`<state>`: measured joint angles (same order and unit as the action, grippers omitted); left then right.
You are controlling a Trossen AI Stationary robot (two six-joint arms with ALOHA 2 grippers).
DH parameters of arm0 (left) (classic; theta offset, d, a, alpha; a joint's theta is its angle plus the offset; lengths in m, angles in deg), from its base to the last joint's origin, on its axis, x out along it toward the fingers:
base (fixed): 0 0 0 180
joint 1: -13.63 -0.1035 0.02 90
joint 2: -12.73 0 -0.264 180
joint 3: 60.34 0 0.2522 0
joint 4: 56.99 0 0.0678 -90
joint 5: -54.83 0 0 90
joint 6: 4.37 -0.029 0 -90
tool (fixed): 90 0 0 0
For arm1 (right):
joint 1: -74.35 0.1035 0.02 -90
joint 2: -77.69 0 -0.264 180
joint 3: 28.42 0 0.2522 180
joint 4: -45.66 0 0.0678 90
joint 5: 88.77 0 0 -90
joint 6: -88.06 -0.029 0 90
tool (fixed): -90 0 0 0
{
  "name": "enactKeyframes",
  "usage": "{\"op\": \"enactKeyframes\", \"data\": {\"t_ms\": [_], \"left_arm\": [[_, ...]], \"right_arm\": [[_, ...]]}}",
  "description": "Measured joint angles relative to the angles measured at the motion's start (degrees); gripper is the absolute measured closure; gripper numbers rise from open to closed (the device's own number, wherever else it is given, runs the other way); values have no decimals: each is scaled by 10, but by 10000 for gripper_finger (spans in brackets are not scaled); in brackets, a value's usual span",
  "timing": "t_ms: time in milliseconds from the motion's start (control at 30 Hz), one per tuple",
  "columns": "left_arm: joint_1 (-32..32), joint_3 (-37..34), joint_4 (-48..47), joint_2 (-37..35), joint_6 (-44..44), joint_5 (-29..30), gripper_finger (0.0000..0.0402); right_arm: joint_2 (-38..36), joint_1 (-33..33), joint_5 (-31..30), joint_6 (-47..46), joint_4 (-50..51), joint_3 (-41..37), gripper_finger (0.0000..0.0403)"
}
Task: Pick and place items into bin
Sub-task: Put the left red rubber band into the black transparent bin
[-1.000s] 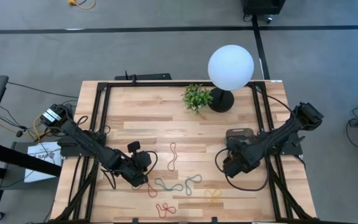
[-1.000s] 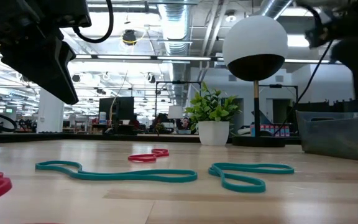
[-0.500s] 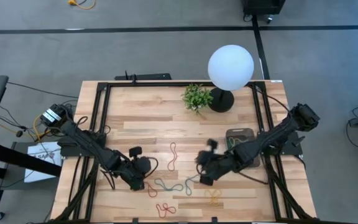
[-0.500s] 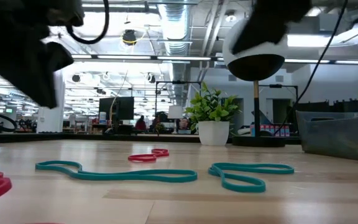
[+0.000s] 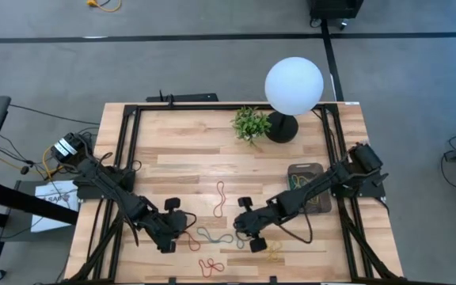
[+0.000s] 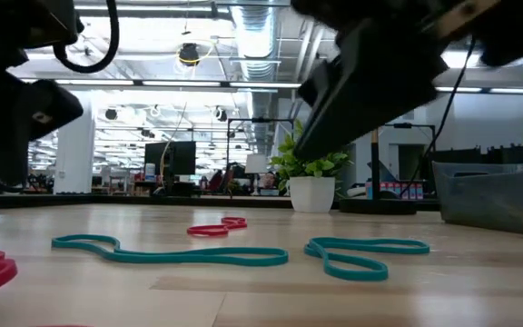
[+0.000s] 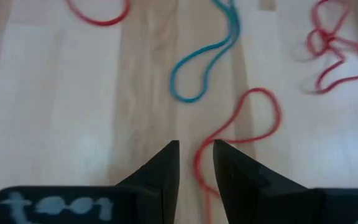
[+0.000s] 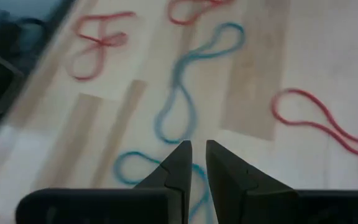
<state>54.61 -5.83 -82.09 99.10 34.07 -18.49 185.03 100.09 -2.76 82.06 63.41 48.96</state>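
Red, teal and yellow bands lie scattered on the desk, well apart from the bin, so both arms hang low to pick: the left gripper straddles a red band, the right gripper poises over a teal band, both jaws narrowly parted, empty.

This is a big open office or lab, with long ceiling lights, pipes, rows of desks far back, and a robot table.
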Motion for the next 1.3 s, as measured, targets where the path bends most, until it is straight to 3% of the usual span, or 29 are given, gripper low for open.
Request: {"op": "enactKeyframes", "data": {"t_ms": [133, 500, 700, 1300], "left_arm": [[0, -26, 68, 0, -5, -13, 315], [0, -86, 116, 0, 14, -16, 315], [1, -110, 192, 0, 14, -33, 315], [1, -110, 194, 0, -44, -14, 315]], "right_arm": [[-1, -22, 0, -3, -11, 1, 360], [-2, -51, -2, -11, -63, 1, 360], [-2, -53, -4, -10, -69, 1, 360], [-2, -53, -4, -10, -68, 1, 360]]}}
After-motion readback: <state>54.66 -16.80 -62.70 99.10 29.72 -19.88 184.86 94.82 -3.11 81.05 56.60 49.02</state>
